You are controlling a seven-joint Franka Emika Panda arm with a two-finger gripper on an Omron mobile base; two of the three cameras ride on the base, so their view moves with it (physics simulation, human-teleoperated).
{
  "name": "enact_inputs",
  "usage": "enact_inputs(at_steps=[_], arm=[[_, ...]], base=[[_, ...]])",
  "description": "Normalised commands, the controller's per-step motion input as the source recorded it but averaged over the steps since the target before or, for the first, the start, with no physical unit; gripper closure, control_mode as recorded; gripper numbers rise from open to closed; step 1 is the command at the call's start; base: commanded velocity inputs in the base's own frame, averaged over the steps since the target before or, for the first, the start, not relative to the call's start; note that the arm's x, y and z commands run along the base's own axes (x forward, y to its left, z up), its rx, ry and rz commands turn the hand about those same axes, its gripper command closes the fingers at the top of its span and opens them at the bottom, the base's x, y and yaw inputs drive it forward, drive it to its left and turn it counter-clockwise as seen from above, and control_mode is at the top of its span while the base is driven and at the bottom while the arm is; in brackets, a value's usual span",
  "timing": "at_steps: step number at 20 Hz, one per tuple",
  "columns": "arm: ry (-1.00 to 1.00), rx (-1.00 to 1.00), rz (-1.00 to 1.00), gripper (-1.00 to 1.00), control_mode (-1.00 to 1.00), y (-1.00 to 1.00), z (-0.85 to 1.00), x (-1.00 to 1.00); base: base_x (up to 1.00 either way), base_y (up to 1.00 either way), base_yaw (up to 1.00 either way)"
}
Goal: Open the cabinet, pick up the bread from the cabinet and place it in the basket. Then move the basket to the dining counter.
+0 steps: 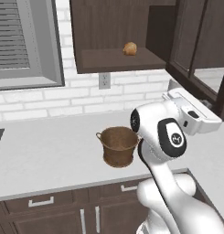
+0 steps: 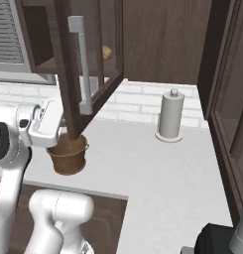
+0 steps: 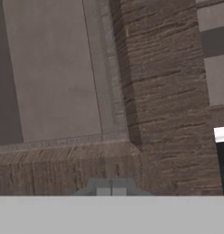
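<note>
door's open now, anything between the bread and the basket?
Nothing visible. The bread sits alone on the open cabinet shelf; the basket stands on the worktop below, slightly left, mouth up. The open door swings out to the right of that drop. The gripper, shut, faces the door frame.

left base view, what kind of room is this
Most likely a kitchen: a wall cabinet with a bread on its shelf, a worktop over drawers, and a basket.
</note>
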Motion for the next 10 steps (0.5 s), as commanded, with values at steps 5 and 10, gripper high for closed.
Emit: enact_inputs(at_steps=[5,10], arm=[[0.00,0.02,0.09,1.00,-1.00,-0.53,0.00,0.03],[0.00,0.01,0.10,1.00,-1.00,-0.50,0.00,0.00]], base=[[0.00,0.00,0.00],[0.00,0.00,0.00]])
